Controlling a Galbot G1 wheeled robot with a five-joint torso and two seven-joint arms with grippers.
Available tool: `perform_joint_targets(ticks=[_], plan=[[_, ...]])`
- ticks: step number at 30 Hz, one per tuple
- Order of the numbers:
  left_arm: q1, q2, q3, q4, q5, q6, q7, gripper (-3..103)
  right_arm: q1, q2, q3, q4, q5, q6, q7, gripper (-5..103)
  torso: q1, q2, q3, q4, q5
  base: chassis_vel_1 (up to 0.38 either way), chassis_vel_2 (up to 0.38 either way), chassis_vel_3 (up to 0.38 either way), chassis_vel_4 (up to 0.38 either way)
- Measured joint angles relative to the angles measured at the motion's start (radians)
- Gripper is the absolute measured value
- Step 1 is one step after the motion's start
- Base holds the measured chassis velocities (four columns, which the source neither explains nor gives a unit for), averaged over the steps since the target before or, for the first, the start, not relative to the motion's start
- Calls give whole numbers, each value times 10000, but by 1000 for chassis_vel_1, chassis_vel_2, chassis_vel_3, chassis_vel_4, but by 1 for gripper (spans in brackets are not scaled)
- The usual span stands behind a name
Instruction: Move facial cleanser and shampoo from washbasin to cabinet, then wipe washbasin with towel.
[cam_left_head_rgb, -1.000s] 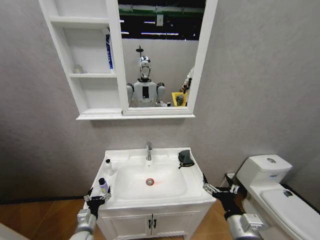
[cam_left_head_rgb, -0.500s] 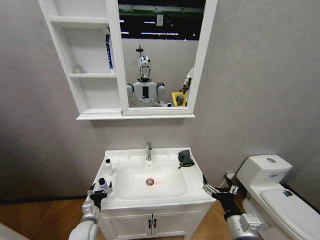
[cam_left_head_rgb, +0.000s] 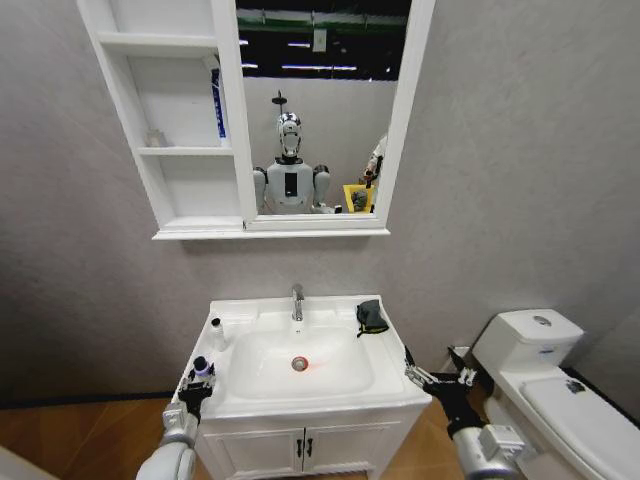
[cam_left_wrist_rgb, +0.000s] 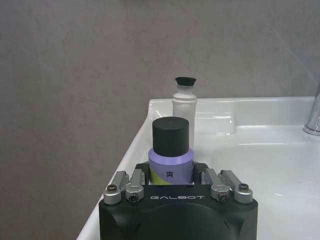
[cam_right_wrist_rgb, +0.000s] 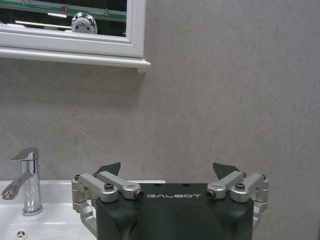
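A small purple bottle (cam_left_head_rgb: 203, 368) (cam_left_wrist_rgb: 170, 159) with a black cap stands on the washbasin's (cam_left_head_rgb: 330, 395) front left rim. My left gripper (cam_left_head_rgb: 197, 384) (cam_left_wrist_rgb: 171, 176) is shut on its lower body. A slim white bottle (cam_left_head_rgb: 217, 333) (cam_left_wrist_rgb: 184, 107) with a black cap stands farther back on the same rim. I cannot tell which bottle is the shampoo and which the facial cleanser. The dark towel (cam_left_head_rgb: 371, 317) lies crumpled at the basin's back right corner. My right gripper (cam_left_head_rgb: 438, 378) (cam_right_wrist_rgb: 167, 169) hangs open off the basin's front right corner. The cabinet (cam_left_head_rgb: 180, 200) hangs above.
The chrome tap (cam_left_head_rgb: 297, 300) (cam_right_wrist_rgb: 27, 182) stands at the basin's back centre. A blue tube (cam_left_head_rgb: 217, 102) stands on the cabinet's middle shelf beside the mirror (cam_left_head_rgb: 320, 110). A white toilet (cam_left_head_rgb: 545, 385) sits to the right. The two-door vanity (cam_left_head_rgb: 300, 448) is below the basin.
The left gripper's fingers, spread on either side of the purple bottle a second ago, have closed on it. The right arm has not moved.
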Motion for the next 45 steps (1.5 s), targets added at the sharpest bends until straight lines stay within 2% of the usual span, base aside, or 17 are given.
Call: perform_joint_targets(ticks=[6,9,10,11,12,13,14,15,17,18,20,21,24,28,34,39,45], plan=[[280,124,126,-1143,-161,335,-403,43,0,-30,47,3,0,2,19,100,1,0,0,1,-1,0,0,0,0],[270,966,248,-3153,-1275,1888,-2058,43,87,-38,9,-47,-6,-2,24,100,0,0,0,3,1,0,0,0,0],[270,966,248,-3153,-1275,1888,-2058,43,87,-38,9,-47,-6,-2,24,100,0,0,0,3,1,0,0,0,0],[46,1610,195,-3965,-2204,2956,-2949,43,121,-40,-14,-83,-18,-7,25,100,0,1,0,5,-3,0,0,0,0],[46,1610,195,-3965,-2204,2956,-2949,43,121,-40,-14,-83,-18,-7,25,100,0,1,0,5,-3,0,0,0,0],[-366,2389,71,-4670,-3245,3908,-3714,43,135,-35,-40,-113,-35,-8,25,100,0,0,0,3,1,0,0,0,0],[-767,2949,-12,-5026,-4019,4403,-4155,43,134,-27,-52,-126,-49,-8,25,100,-1,0,0,4,1,0,0,0,0],[-767,2949,-12,-5026,-4019,4403,-4155,43,134,-27,-52,-126,-49,-8,25,100,-1,0,0,4,1,0,0,0,0],[-2163,4657,-97,-5352,-6333,5209,-5048,43,73,12,-78,-123,-109,-8,24,100,0,0,0,0,-3,0,0,0,0],[-2163,4657,-97,-5352,-6333,5209,-5048,43,73,12,-78,-123,-109,-8,24,100,0,0,0,0,-3,0,0,0,0],[-3580,6074,151,-4972,-8009,5406,-5511,43,0,35,-68,-66,-137,0,25,100,0,1,0,-6,3,0,0,0,0],[-4327,6674,366,-4601,-8507,5449,-5514,43,-48,64,-40,-39,-150,11,27,100,1,0,1,0,0,0,0,0,0],[-5915,7441,1191,-3660,-9190,5481,-5491,43,-188,119,40,23,-153,57,81,100,1,0,1,0,0,0,0,0,0],[-7337,7681,2047,-2760,-9421,5513,-5367,43,-327,127,95,35,-150,106,134,100,1,0,1,0,-2,0,0,0,0],[-10590,7638,4014,-827,-10029,5862,-5038,43,-436,140,107,12,-148,163,266,100,2,0,2,2,0,0,0,0,0],[-12024,7410,5039,642,-10183,5879,-4593,43,-430,129,110,-25,-151,176,280,100,1,0,1,1,2,0,0,0,0],[-13610,6802,6059,2485,-9624,5879,-4013,43,-492,147,99,-45,-298,355,329,100,3,-1,1,0,2,0,0,0,0]])
